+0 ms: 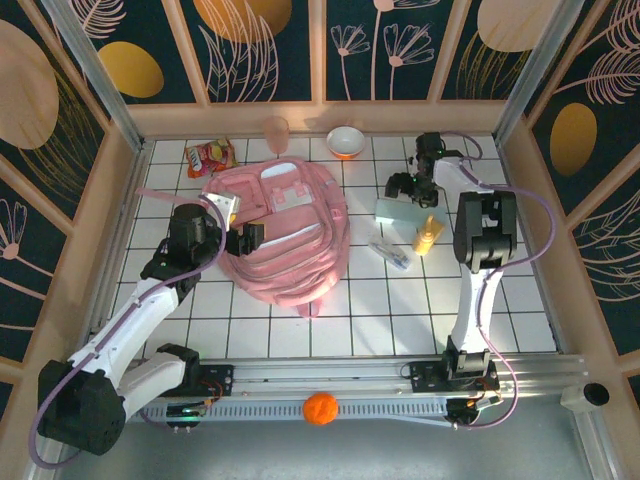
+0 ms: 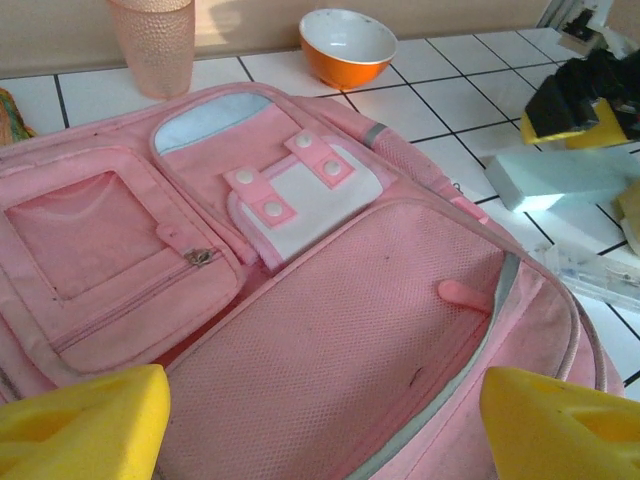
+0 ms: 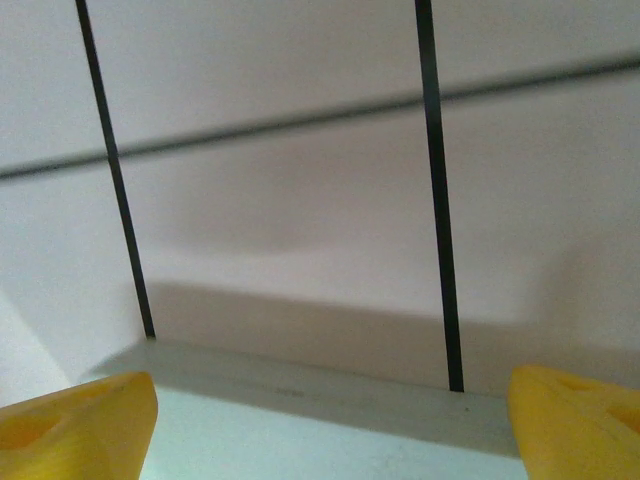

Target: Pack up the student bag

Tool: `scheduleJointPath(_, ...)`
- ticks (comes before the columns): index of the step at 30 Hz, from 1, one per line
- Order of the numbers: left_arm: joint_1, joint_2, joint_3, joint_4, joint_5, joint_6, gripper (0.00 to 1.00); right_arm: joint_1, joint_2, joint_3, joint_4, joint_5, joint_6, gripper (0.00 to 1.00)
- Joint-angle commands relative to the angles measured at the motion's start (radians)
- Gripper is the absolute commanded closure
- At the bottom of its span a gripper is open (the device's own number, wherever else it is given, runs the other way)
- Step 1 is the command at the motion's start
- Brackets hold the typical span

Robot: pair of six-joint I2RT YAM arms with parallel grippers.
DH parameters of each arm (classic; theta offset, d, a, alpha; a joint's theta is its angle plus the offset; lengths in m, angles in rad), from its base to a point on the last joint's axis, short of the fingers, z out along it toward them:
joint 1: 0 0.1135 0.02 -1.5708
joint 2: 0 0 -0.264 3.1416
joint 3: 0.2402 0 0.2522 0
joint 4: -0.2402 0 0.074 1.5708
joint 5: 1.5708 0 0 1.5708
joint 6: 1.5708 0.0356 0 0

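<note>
writing: unreadable (snack packet [image 1: 210, 156] too small) | student bag [image 1: 290, 235]: flat, pockets up, long axis near-to-far | left end effector [image 1: 247, 238]: open at bag's edge | right end effector [image 1: 405, 187]: open over pale box [image 1: 400, 212]

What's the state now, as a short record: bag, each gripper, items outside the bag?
student bag: lies flat mid-table, front pockets up
left gripper: open, empty, over the bag's front
right gripper: open, empty, low over the light blue box
outside bag: that box, yellow bottle, clear packet, orange bowl, pink cup, snack packet
</note>
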Motion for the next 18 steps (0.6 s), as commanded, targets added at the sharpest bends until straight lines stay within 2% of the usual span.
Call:
scheduleJointPath(1,0.001,0.001,0.003,0.031,0.012,-0.007,0.19,0.013,-0.079,-0.056,-0.099,-0.02,-0.007,0.09)
scheduleJointPath(5,0.001,-0.005,0.002,0.028,0.011,-0.003,0.19,0.043,-0.17,-0.073,-0.085,0.062,-0.122,0.06)
scheduleJointPath(6,0.001,-0.006,0.002,0.026,0.011,0.0,0.19,0.056,-0.196,-0.087,-0.064,0.081,-0.182,0.01)
scheduleJointPath(9,0.001,-0.006,0.003,0.017,0.009,0.008,0.19,0.098,-0.284,-0.159,0.031,0.148,-0.395,0.01)
scheduleJointPath(14,0.001,-0.017,-0.003,0.002,0.003,0.015,0.19,0.1,-0.363,-0.261,0.169,0.133,-0.618,0.01)
scheduleJointPath(18,0.001,-0.035,-0.012,-0.005,-0.005,0.018,0.19,0.1,-0.311,-0.248,0.133,0.128,-0.697,0.01)
